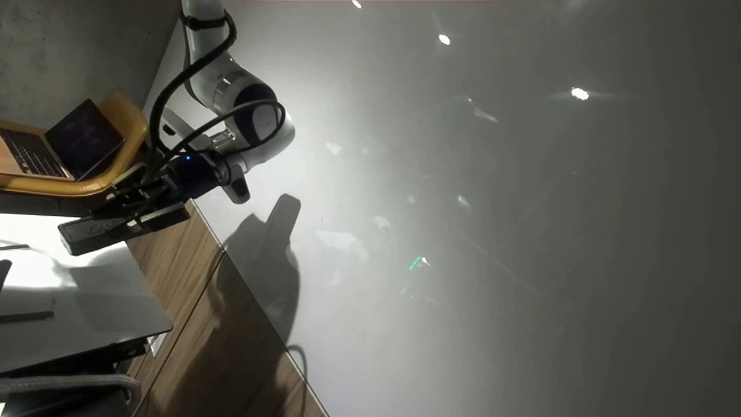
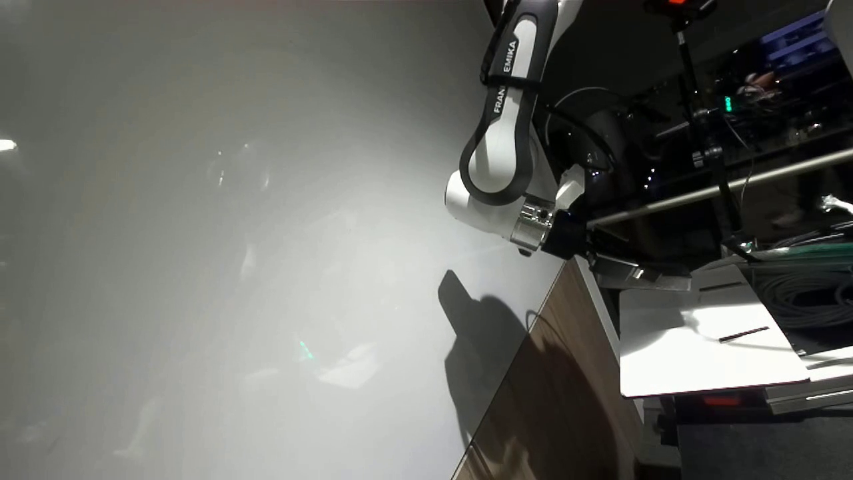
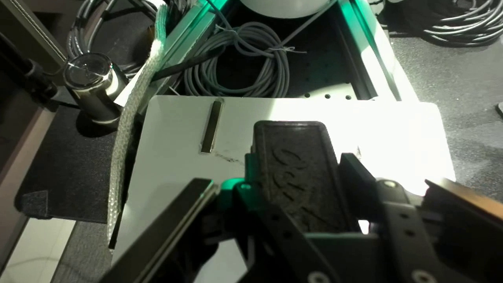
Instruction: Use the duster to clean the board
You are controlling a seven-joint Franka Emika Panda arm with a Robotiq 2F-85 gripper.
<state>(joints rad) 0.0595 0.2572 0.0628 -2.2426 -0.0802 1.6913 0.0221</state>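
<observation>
- Wrist view, and there's the duster (image 3: 298, 177), lying lengthwise between the fingers of the gripper (image 3: 300, 169), its far end poking out past the tips!
- A solid hold: fingers parted by just the block's width, clamped on its two long sides.
- Raised script slants along its dark top; I can't make out the word for sure.
- Underneath, the white tabletop (image 3: 173, 125) with a dark strip (image 3: 211, 127) on it.
- Over to an exterior view: gripper and duster hang over that tabletop, beyond the wooden edge (image 1: 173, 249), apart from the board (image 1: 492, 324); lettering on the block, too small to read.
- In an exterior view, the arm (image 2: 496, 153) reads "FRAN", black strap (image 2: 513, 82), "EMIKA"; a green streak (image 2: 306, 350) shows on the board, ink or reflection, can't tell.
</observation>
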